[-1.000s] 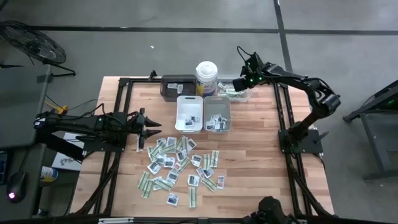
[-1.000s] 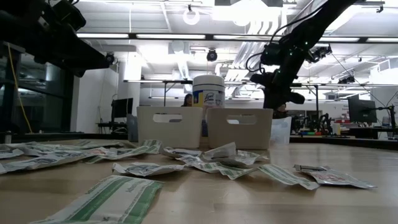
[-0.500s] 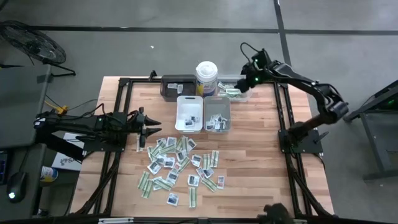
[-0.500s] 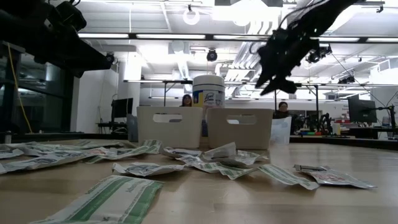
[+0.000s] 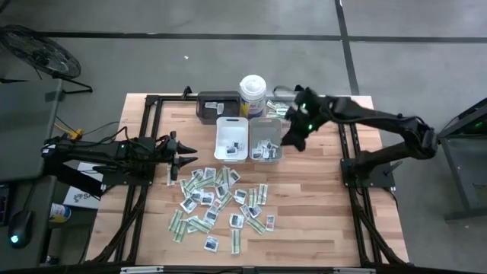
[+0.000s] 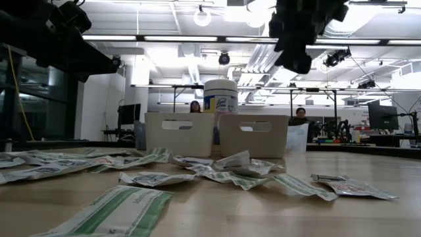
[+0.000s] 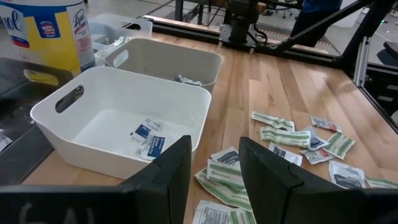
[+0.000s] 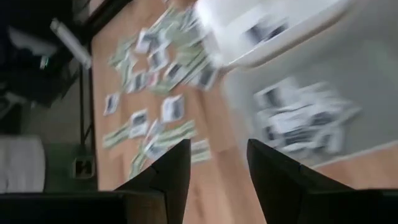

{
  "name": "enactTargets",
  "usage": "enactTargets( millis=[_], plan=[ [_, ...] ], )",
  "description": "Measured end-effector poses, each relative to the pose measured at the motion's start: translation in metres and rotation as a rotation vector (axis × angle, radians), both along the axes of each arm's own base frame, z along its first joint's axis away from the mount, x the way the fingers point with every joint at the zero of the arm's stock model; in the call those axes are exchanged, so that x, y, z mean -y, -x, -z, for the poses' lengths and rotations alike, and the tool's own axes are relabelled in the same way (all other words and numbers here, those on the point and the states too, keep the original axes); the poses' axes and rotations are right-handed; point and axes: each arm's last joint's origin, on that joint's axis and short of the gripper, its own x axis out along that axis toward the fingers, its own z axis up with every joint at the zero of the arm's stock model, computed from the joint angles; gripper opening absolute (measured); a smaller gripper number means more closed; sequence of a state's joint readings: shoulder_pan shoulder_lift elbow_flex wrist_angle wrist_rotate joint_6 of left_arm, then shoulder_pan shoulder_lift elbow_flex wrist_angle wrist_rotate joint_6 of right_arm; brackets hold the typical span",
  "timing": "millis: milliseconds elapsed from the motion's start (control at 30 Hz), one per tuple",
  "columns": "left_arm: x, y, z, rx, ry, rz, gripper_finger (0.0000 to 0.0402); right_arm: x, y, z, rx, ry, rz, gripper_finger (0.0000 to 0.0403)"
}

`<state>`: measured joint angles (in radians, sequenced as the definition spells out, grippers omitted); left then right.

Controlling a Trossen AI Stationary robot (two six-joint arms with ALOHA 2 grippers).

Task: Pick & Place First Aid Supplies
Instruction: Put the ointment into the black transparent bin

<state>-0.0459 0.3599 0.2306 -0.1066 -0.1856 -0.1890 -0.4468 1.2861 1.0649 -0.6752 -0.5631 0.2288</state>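
Observation:
The first aid supplies [image 5: 221,202] lie scattered flat on the wooden table, nearer than the trays: white sachets and green-and-white strips. A few sachets [image 7: 149,134] lie in the white tray [image 5: 232,139], and more packets [image 8: 298,118] in the grey tray [image 5: 265,141]. My left gripper [image 5: 192,156] hangs open and empty left of the white tray, its fingers [image 7: 174,168] pointing toward it. My right gripper [image 5: 289,141] is open and empty, held high above the grey tray's right edge; the low view shows it [image 6: 299,39] well above the trays.
A tall white canister [image 5: 253,95] stands behind the trays, with a dark tray [image 5: 217,106] to its left and a clear tray [image 5: 285,110] holding strips to its right. Bare wood [image 5: 312,198] lies right of the pile. People sit in the room behind the table.
My right gripper has swung from over the clear tray at the far edge toward the near edge and slightly left, and now hangs above the grey tray's right side, higher than before. The left arm has kept still.

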Motion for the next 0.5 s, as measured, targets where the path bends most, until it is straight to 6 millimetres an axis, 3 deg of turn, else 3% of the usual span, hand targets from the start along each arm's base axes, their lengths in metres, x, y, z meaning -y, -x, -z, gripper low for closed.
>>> enactTargets(
  millis=[167,500],
  plan=[
    [0.000,0.000,0.000,0.000,0.000,0.000,0.0133,-0.049,-0.018,0.004,-0.085,0.007,-0.019,0.0151],
    [0.002,0.000,0.001,-0.013,0.010,0.060,0.0133,-0.137,-0.032,0.016,-0.281,-0.262,0.359,0.0151]
  ],
)
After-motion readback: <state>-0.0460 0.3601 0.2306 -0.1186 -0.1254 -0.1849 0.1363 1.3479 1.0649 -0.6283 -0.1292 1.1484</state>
